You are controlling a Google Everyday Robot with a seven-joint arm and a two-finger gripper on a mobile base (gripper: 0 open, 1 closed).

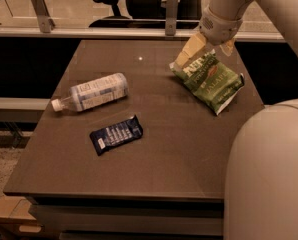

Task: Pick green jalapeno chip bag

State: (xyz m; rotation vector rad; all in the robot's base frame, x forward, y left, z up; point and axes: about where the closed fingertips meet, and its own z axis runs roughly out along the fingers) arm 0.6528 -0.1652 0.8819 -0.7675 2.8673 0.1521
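The green jalapeno chip bag [210,80] lies on the brown table [154,154] at the far right, white lettering up. My gripper [209,48] hangs from the arm at the top right, right over the bag's far end. Its tan fingers [191,50] are spread, one at the bag's far left corner and one by the far right edge. The bag rests on the table and is not gripped.
A clear bottle with a white label [91,94] lies on its side at the left. A small dark blue wrapper [116,134] lies in the middle front. My white base [269,179] fills the lower right. A rail and an office chair stand behind the table.
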